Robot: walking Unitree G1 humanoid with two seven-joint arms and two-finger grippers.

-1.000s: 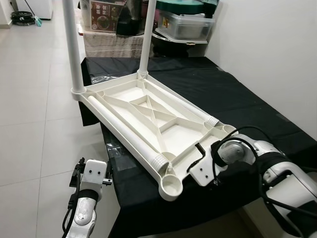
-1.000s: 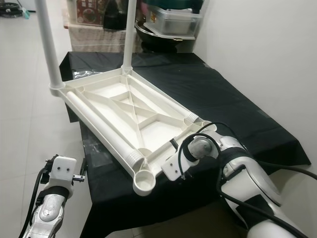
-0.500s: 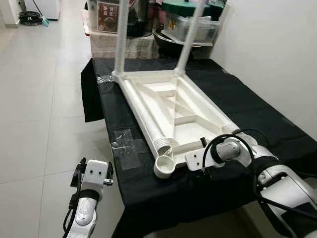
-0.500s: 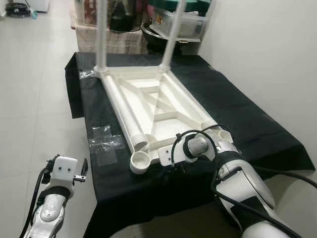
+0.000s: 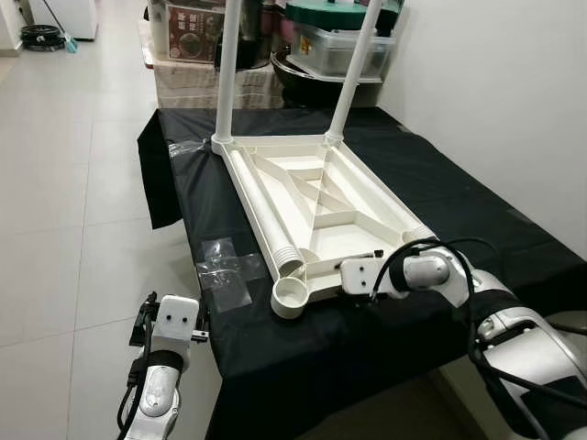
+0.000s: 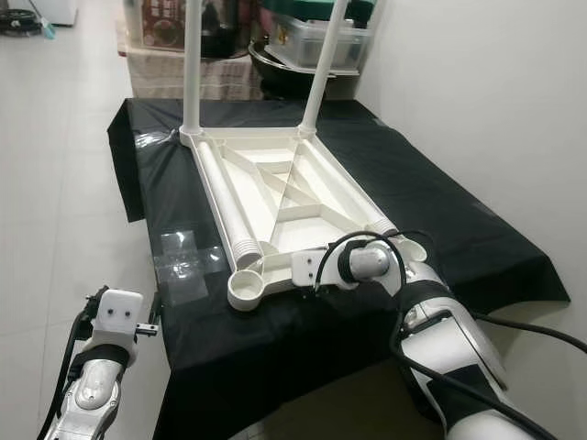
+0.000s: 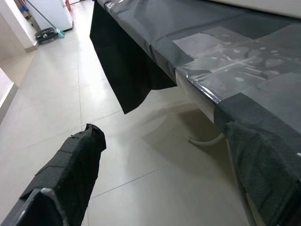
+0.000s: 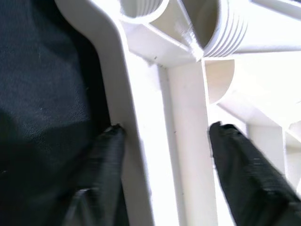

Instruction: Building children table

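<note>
A white plastic children's table (image 5: 367,194) lies upside down on a black-covered bench (image 5: 440,174). Two white legs (image 5: 226,73) (image 5: 353,64) stand upright in its far corner sockets. A third, ribbed leg (image 5: 261,211) lies along the underside by the left rim, next to an empty socket (image 5: 292,296) at the near corner. My right gripper (image 8: 164,129) is shut on the near rim, one finger (image 8: 106,155) on the cloth side and one inside the frame; it is also seen from the head at my right gripper (image 5: 364,274). My left gripper (image 7: 164,197) hangs open over the floor, beside the bench.
Clear tape patches (image 5: 225,269) sit on the cloth near the bench's left edge. Storage boxes and bins (image 5: 344,41) are stacked past the far end. A white wall (image 5: 514,101) runs along the right. Tiled floor (image 5: 73,202) lies open on the left.
The upturned table has swung round on the cloth; its far left corner no longer overhangs the edge and it now lies lengthwise. My right gripper moved with the near rim. The left arm stayed put.
</note>
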